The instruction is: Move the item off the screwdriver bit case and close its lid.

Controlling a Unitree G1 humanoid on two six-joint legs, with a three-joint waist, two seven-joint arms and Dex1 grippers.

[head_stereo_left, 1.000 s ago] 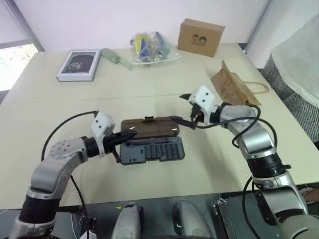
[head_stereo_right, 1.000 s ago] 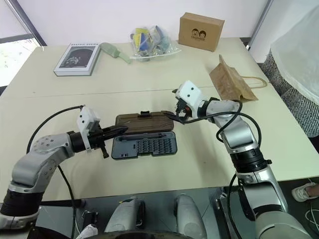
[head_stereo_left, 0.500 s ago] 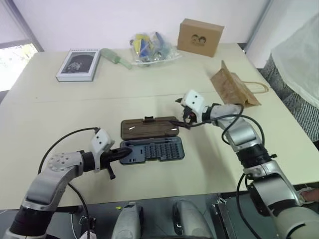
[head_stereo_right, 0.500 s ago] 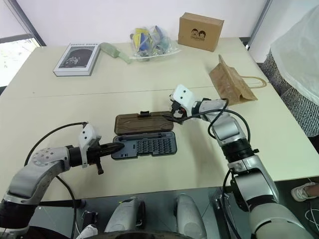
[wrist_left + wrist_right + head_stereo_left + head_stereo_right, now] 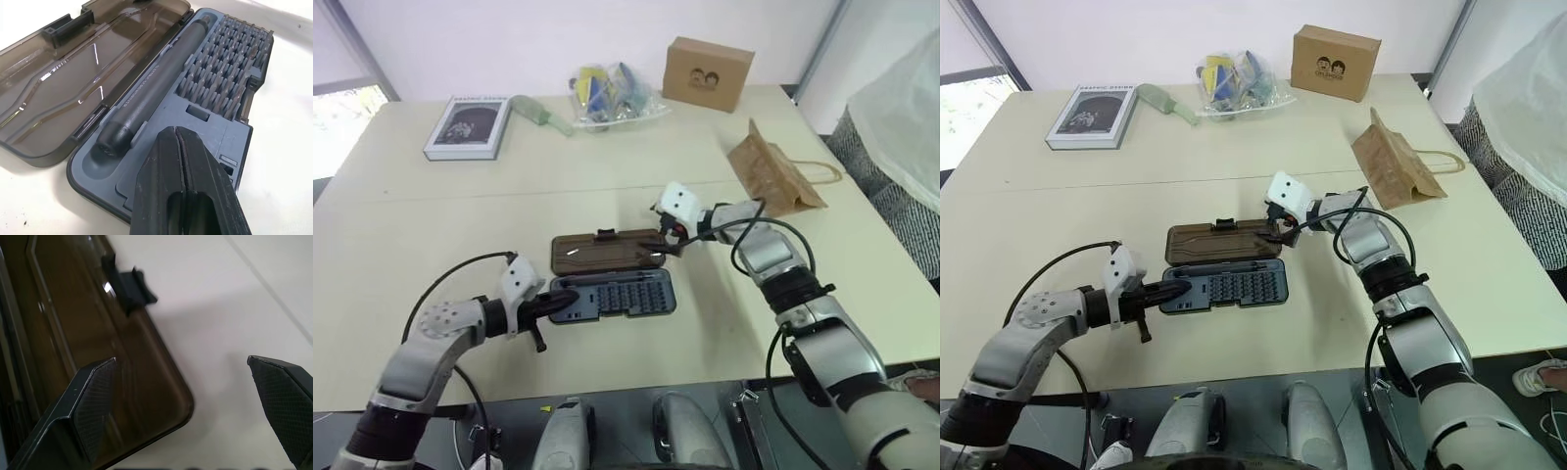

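The screwdriver bit case [image 5: 617,294] lies open mid-table, its dark blue-grey tray holding rows of bits and a driver handle [image 5: 156,93]. Its brown lid [image 5: 605,252] lies flat behind the tray, black latch clip [image 5: 605,235] on the far edge. The item, a creased brown paper bag [image 5: 771,168], rests on the table to the right, apart from the case. My left gripper [image 5: 566,298] is shut, its tips [image 5: 175,132] just above the tray's left end. At the lid's right far corner my right gripper [image 5: 669,241] is open, one finger [image 5: 93,396] over the lid and the other [image 5: 281,391] over bare table.
Along the far edge stand a grey-covered book [image 5: 468,125], a green object [image 5: 540,113], a clear bag of coloured items [image 5: 607,93] and a cardboard box [image 5: 707,71]. White plastic sheeting hangs at the right [image 5: 901,108].
Both arms have come down. The left gripper sank from beside the lid's left end to the tray's left end. The right gripper dropped towards the lid's right corner.
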